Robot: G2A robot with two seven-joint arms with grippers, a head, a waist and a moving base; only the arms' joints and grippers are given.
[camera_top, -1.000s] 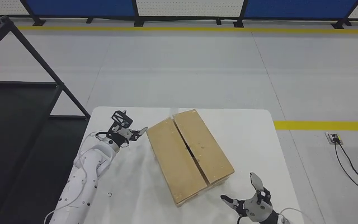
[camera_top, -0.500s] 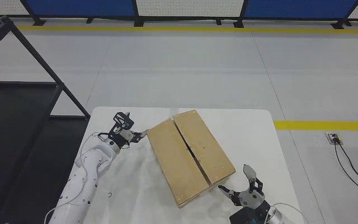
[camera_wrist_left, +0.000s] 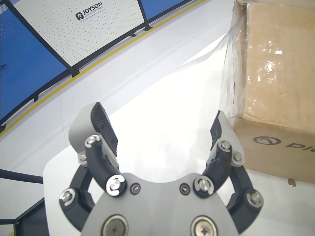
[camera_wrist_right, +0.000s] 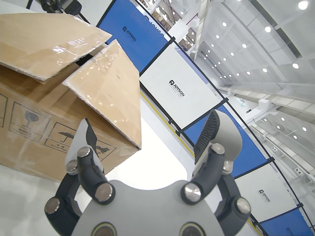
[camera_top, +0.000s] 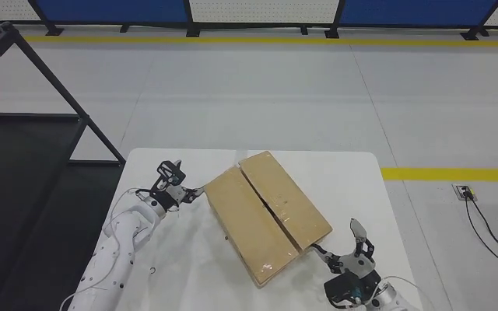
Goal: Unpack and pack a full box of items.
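Shifted rightward, one box (camera_top: 264, 214) sits between two wide-open, empty jaws.

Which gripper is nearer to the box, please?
Right, it seems. The right gripper straddles one corner of the box with open fingers; the left gripper, also open, sits just outside the opposite corner, one fingertip close to it.
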